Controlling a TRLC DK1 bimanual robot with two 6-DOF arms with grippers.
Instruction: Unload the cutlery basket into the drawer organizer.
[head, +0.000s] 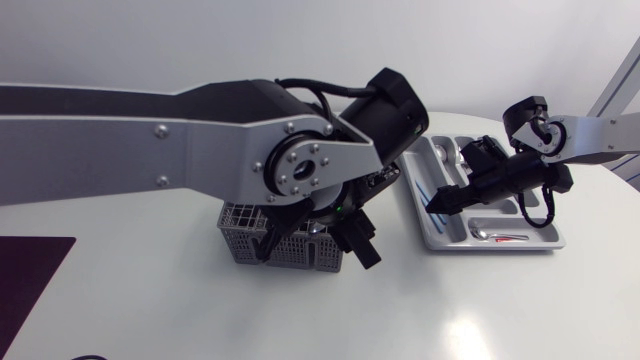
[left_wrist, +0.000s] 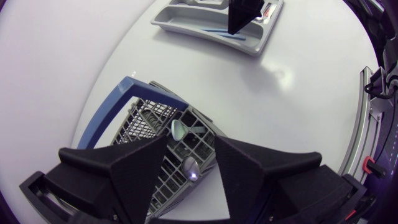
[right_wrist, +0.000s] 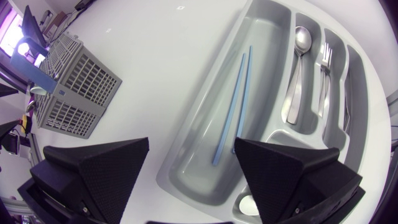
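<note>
Left jaws wide, empty, just above basket (left_wrist: 149, 121). Spoon (left_wrist: 189, 167) stands inside it, bowl up, between them. Best to descend straight, pinch the bowl, lift clear of the mesh. Right jaws wide, empty, over organizer (right_wrist: 193, 162), well apart from basket.

Left gripper (left_wrist: 189, 146): matte black. Under it, cutlery basket (left_wrist: 143, 118): grey, open square-grid mesh on all sides; handle (left_wrist: 106, 115) blue. Spoon bowl (left_wrist: 189, 167) between the fingers: shiny silver.

Right gripper (right_wrist: 191, 146): matte black, fine pebbled texture on the wedges. Under and ahead of it, drawer organizer (right_wrist: 193, 168): plain light grey, no pattern. Chopsticks (right_wrist: 233, 109) just ahead of the fingers: pale blue. Spoon (right_wrist: 297, 68) and fork (right_wrist: 325, 68) further ahead, off to the side: polished silver.

Left arm (head: 120, 140): silver-grey links, black joints.

Table (head: 150, 310): white, glossy. Dark maroon patch (head: 30, 265) on it, well to the left of the left gripper.
</note>
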